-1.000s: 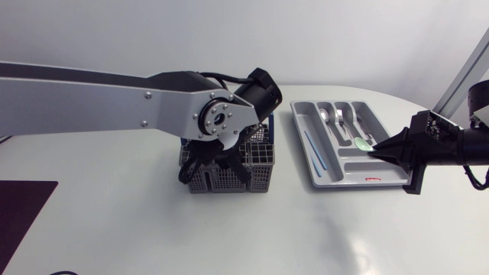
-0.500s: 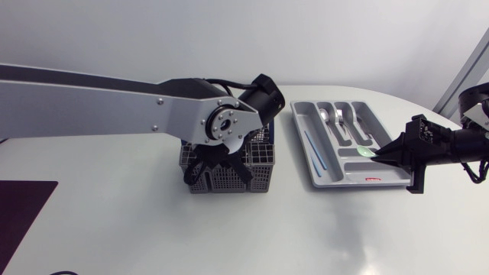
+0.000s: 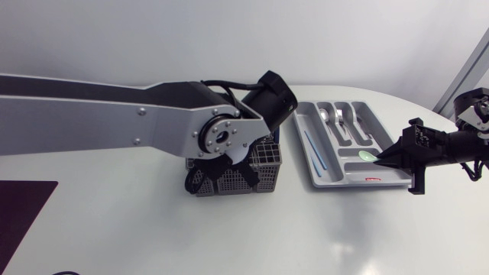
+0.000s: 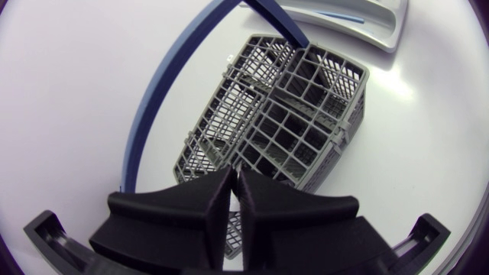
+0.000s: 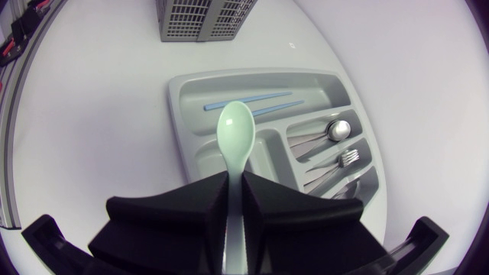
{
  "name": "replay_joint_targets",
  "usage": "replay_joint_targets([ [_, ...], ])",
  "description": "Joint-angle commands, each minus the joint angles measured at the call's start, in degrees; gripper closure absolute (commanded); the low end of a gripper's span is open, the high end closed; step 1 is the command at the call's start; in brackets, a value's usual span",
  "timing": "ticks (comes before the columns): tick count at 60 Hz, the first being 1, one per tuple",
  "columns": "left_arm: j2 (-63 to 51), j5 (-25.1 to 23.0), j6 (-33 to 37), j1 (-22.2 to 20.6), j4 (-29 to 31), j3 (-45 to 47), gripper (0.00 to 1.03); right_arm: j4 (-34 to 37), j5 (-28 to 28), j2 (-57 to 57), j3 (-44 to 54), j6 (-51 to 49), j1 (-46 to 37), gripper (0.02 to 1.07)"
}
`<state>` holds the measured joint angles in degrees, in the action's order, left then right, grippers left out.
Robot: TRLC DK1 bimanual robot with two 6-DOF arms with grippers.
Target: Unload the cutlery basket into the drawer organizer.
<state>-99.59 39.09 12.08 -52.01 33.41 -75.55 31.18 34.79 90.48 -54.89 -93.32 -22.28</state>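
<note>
Right jaws are clenched on the handle of a pale green spoon (image 5: 235,134), which sticks out ahead of them, bowl foremost. From the right wrist view the bowl hangs over the drawer organizer (image 5: 179,126), above the divider beside the long compartment where two thin blue sticks (image 5: 248,101) lie. From overhead the spoon (image 3: 367,155) sits over the organizer's (image 3: 309,156) near right part, with the right arm coming in low across the white worktop (image 3: 114,221). A metal spoon (image 5: 336,130) and a fork (image 5: 348,158) lie in the narrow compartments further along.

Left jaws are pressed together. I see nothing between them, though the slit is too narrow to be sure. They hang over the near edge of the grey cutlery basket (image 4: 283,114), whose blue handle (image 4: 153,99) arches up beside them. From overhead the basket (image 3: 237,172) stands just beside the organizer, not touching it, and the left arm's thick wrist hides most of its top.
</note>
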Motion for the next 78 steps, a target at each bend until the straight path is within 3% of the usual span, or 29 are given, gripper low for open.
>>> replay_joint_targets([
  [1,3.9,1.3,2.4,-1.0,-1.3,2.6,0.93,-0.7,-0.9,2.2,-1.3,-3.4,0.0,1.01],
  [38,21.5,2.9,11.7,-4.1,-5.3,10.2,0.93,-9.9,-10.1,14.5,-4.3,-8.8,3.3,1.00],
  [45,23.0,2.9,12.5,-4.5,-6.9,10.7,0.93,-12.0,-10.8,14.7,-3.4,-8.6,3.8,0.89],
  [52,24.2,2.9,13.1,-5.6,-7.2,10.9,0.93,-12.1,-11.8,14.4,-2.9,-7.5,4.0,0.50],
  [68,28.7,2.7,14.1,-5.9,-6.6,10.3,0.93,-11.6,-11.5,4.6,1.5,-5.7,3.5,0.34],
  [78,31.5,-0.2,12.3,-5.6,-6.5,8.4,0.93,-9.1,-6.0,-7.1,3.6,2.9,3.8,0.24],
])
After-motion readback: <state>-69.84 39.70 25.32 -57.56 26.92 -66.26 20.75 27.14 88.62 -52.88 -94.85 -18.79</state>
